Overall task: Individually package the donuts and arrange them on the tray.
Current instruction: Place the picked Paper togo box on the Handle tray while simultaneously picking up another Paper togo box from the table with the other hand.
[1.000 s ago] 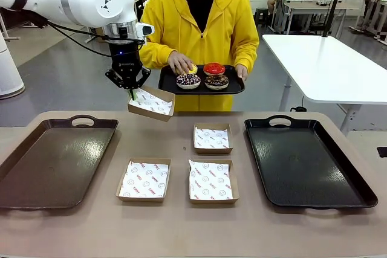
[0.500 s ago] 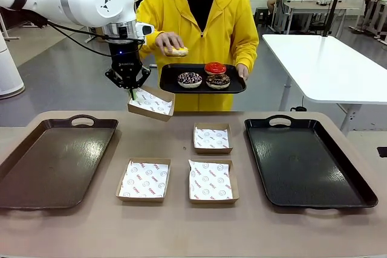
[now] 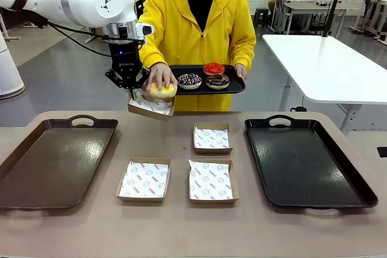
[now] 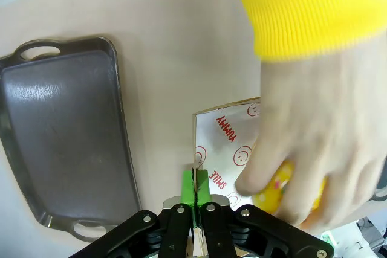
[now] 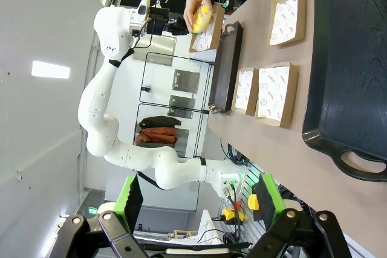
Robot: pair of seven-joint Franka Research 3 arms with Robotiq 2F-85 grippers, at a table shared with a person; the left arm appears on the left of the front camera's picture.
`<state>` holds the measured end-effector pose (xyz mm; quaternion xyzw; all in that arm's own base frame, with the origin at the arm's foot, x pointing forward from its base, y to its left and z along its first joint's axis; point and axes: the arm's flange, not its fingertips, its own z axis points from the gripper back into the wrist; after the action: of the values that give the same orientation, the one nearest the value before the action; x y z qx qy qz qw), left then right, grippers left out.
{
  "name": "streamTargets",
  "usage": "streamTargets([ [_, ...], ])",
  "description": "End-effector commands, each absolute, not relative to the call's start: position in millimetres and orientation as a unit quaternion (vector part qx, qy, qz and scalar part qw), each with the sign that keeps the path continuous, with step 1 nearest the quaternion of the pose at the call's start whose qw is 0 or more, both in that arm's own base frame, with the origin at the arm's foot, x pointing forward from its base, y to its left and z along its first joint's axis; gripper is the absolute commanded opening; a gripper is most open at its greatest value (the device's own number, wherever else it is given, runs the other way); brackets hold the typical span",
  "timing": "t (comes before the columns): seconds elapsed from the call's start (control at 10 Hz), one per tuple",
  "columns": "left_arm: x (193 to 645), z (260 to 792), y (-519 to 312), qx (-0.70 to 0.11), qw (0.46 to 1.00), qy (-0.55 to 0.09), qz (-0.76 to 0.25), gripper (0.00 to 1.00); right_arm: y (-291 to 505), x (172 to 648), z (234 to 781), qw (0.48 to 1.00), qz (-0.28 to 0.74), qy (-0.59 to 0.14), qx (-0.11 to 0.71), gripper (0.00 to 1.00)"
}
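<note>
My left gripper is shut on the rim of a paper-lined cardboard box, holding it in the air above the table's far edge. A person's hand presses the yellow-iced donut into that box. In the left wrist view, the gripper pinches the box at its edge, and the hand covers most of the yellow donut. The person's other hand holds a small black tray with the sprinkled chocolate donut, red donut and dark chocolate donut. My right gripper is open and holds nothing.
Three open lined boxes lie in the middle of the table. A brown tray lies on the left and a black tray on the right. A white table stands behind on the right.
The person lifted the yellow donut off the small tray and brought it down into the box that my left gripper holds. My left arm and the box stayed still.
</note>
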<state>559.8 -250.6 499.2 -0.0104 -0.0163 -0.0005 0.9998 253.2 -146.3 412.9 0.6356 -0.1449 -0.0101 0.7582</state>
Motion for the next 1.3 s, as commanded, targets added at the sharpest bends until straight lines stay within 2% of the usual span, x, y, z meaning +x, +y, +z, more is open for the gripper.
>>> streamTargets([
  [0.0, 558, 497, -248, -0.014, 1.000, -0.024, -0.003, 0.00, -146, 255, 413, 0.754, -0.008, -0.148, 0.640, 1.00],
  [1.0, 560, 499, -251, -0.010, 1.000, -0.016, 0.000, 0.01, -146, 253, 413, 0.758, -0.010, -0.145, 0.636, 1.00],
  [1.1, 561, 499, -237, -0.009, 0.999, -0.014, -0.047, 0.01, -139, 268, 414, 0.772, -0.029, -0.145, 0.618, 1.00],
  [1.2, 553, 500, -223, -0.012, 0.999, -0.016, -0.051, 0.01, -126, 289, 419, 0.794, -0.041, -0.134, 0.591, 1.00],
])
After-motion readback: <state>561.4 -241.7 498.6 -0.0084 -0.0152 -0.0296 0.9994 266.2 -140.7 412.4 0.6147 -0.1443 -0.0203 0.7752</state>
